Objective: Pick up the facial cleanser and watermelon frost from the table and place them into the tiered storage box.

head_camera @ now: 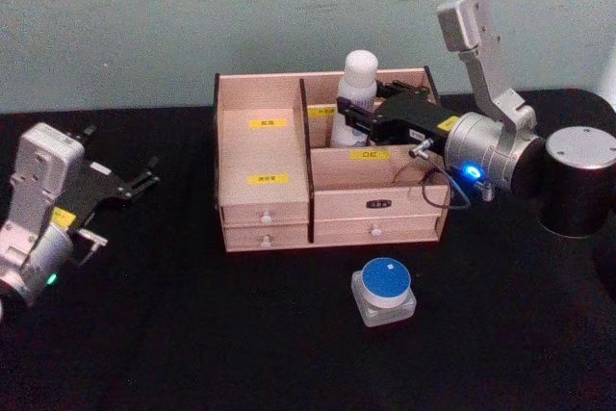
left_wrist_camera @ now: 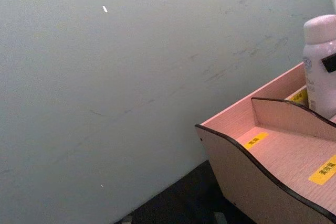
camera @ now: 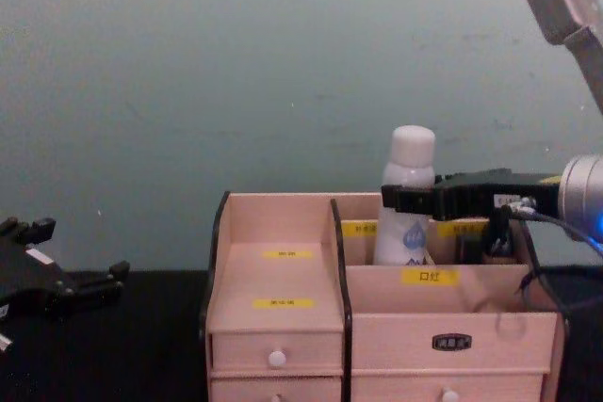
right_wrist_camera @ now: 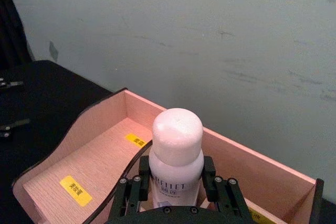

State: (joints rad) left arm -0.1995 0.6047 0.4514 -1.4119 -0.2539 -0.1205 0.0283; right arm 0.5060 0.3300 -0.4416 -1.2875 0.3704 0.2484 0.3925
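The facial cleanser [head_camera: 360,72] is pinched upright by the right gripper [head_camera: 354,115] inside the rear right compartment of the tiered storage box [head_camera: 258,153]. The watermelon frost [head_camera: 384,288] is left on the table [head_camera: 173,334] in front of the box. The left gripper [head_camera: 120,161] is parked at left, fingers spread

The facial cleanser [camera: 412,152] stands with its base hidden behind the tiered storage box [camera: 283,325] wall, while the lower drawers [camera: 283,389] are cut off at the chest view's 6 o'clock edge. At 9 o'clock the left gripper [camera: 75,251] runs off the picture. The print on most of the yellow labels [head_camera: 268,179] is too small to read.
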